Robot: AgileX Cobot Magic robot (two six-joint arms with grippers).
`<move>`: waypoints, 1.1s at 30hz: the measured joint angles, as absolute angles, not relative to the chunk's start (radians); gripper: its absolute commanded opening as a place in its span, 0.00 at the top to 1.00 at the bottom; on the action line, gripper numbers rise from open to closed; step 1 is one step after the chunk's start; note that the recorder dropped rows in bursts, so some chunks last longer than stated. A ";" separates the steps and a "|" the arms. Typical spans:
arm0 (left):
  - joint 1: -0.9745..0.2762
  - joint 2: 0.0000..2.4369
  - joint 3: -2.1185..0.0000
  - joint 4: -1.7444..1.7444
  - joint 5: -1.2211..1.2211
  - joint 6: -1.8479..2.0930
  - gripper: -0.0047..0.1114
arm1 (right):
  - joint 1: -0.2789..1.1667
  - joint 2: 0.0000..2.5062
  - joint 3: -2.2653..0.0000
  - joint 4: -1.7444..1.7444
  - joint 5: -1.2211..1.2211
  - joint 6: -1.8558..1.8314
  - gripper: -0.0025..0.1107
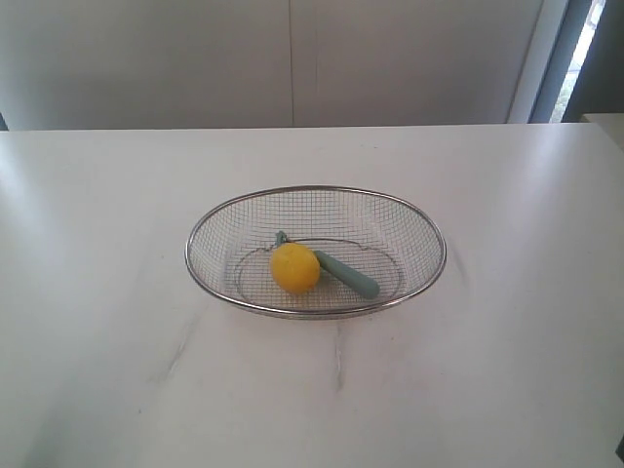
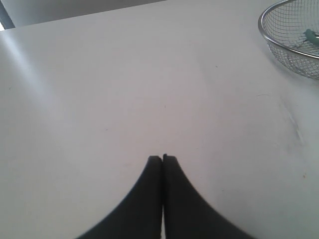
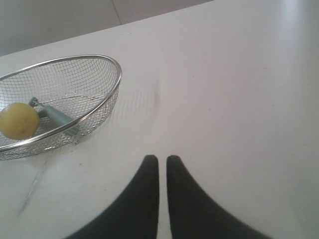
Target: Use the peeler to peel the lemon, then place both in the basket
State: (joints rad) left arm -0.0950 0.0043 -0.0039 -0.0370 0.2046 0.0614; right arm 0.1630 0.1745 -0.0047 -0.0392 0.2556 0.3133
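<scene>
The yellow lemon lies inside the wire mesh basket at the middle of the white table. The teal peeler lies in the basket too, right beside the lemon, with its head partly hidden behind the fruit. Only a dark tip of my right gripper shows in the exterior view. My left gripper is shut and empty over bare table, well away from the basket, where a bit of the peeler shows. My right gripper has its fingers almost together, holding nothing, a short way from the basket, lemon and peeler.
The white tabletop spreads wide on all sides of the basket. A pale wall runs behind the table's far edge, with a window strip at the back right.
</scene>
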 measured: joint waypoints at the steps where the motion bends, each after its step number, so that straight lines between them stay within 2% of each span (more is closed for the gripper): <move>1: -0.095 0.004 -0.004 -0.037 0.205 0.061 0.96 | 0.163 0.175 -0.005 -0.039 0.256 0.313 0.92; 8: -0.095 0.004 -0.004 -0.037 0.205 0.061 0.96 | 0.163 0.175 -0.005 -0.039 0.277 0.307 0.92; 24: -0.095 0.004 -0.004 -0.037 0.205 0.061 0.96 | 0.163 0.175 -0.005 -0.035 0.253 -0.024 0.92; 33: -0.095 0.004 -0.004 -0.037 0.205 0.061 0.96 | 0.163 0.175 -0.005 -0.038 0.253 -0.054 0.92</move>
